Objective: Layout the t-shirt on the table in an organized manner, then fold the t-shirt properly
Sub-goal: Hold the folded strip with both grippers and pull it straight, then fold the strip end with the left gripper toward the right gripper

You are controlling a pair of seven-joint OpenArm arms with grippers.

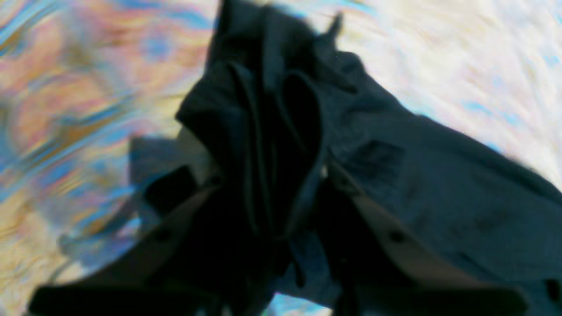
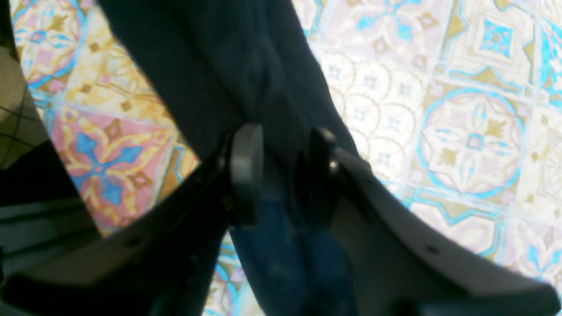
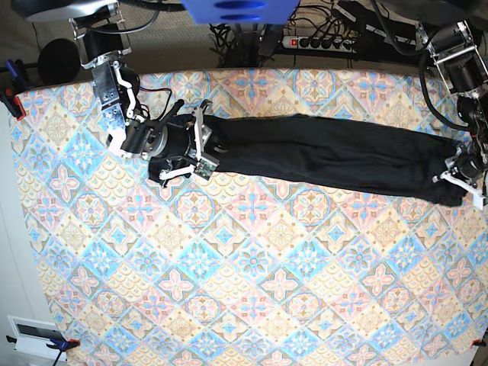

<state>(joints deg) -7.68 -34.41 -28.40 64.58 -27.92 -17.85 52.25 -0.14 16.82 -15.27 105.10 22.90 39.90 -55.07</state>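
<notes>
The table (image 3: 229, 305) wears a cloth of pastel blue, pink and cream tiles, bare across its near half; further back the t-shirt (image 3: 335, 156) stretches as 1 long black band between the 2 arms; the right gripper (image 2: 281, 171) has its fingers part open over 1 end, the left gripper (image 1: 268, 197) has its fingers closed on bunched fabric at the other — by the near left corner, a power strip (image 3: 320, 43) and cables (image 3: 236, 34) on the floor.

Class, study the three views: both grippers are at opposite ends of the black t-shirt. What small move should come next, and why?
Probably carry the left end in toward the middle: only the left gripper pinches the t-shirt, which is stretched into a narrow bunched band, not yet flat.
</notes>
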